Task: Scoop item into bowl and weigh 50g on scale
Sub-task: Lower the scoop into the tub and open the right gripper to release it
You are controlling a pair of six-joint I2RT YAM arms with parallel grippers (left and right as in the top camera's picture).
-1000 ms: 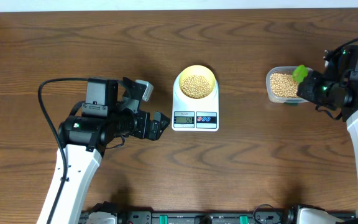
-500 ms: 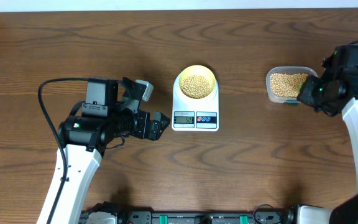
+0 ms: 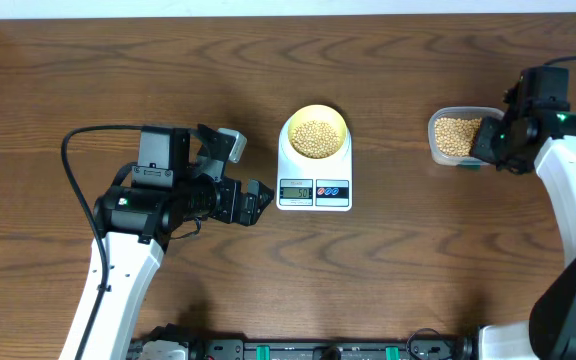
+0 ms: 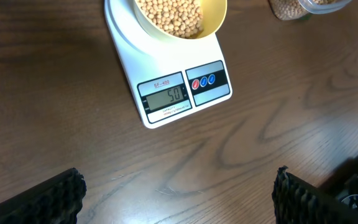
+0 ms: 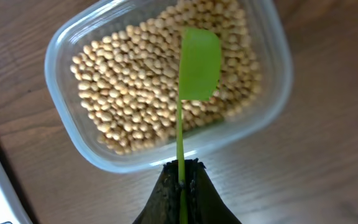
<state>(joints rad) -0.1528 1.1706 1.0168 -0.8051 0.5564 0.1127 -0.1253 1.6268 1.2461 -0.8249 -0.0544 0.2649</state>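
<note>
Noting tan beans point(image 3: 315, 138) heaped in the pale yellow bowl point(image 3: 315, 111), seated on the rear platform of the white scale point(image 3: 314, 170) at mid-table. From the left wrist view: grey display point(image 4: 166, 96) showing 50, with red and blue buttons point(image 4: 204, 81) just beside it on the front face. To the right, well apart from the scale: clear plastic tub point(image 5: 61, 56) holding more beans of the same kind. Over that tub: green scoop point(image 5: 199, 62), blade above the beans, thin handle running back into the right gripper point(image 5: 183, 180), fingers pinched tight on the handle. Unable to tell whether the blade touches the beans. On the opposite side, left of the scale and near it: left gripper point(image 4: 179, 186) spread wide, nothing between its fingers, black ridged pads point(image 4: 61, 196) at the lower corners of the wrist view, aimed toward the scale. Beneath everything: dark wood-grain table point(image 3: 418, 260).
</note>
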